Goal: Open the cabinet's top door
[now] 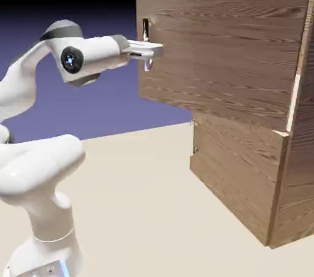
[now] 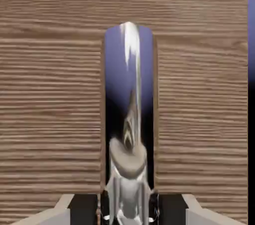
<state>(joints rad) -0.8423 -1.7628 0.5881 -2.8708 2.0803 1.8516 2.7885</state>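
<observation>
The brown wood-grain cabinet [image 1: 298, 165] stands at the exterior view's right. Its top door [image 1: 227, 43] is swung well out from the body, its free edge pointing left. The slim silver bar handle [image 1: 146, 27] stands upright near that edge. My gripper [image 1: 149, 53] reaches in level from the left and is shut on the handle's lower part. In the hand view the shiny handle [image 2: 130, 119] runs up the middle between the grey fingertips [image 2: 64, 208], with the door's wood [image 2: 50, 94] filling the picture behind it.
Below the top door, the lower door [image 1: 236, 174] with a tiny dark handle [image 1: 195, 147] sits flush with the cabinet. The beige table [image 1: 141, 208] spreads in front. My arm's white base [image 1: 43, 208] stands at the lower left.
</observation>
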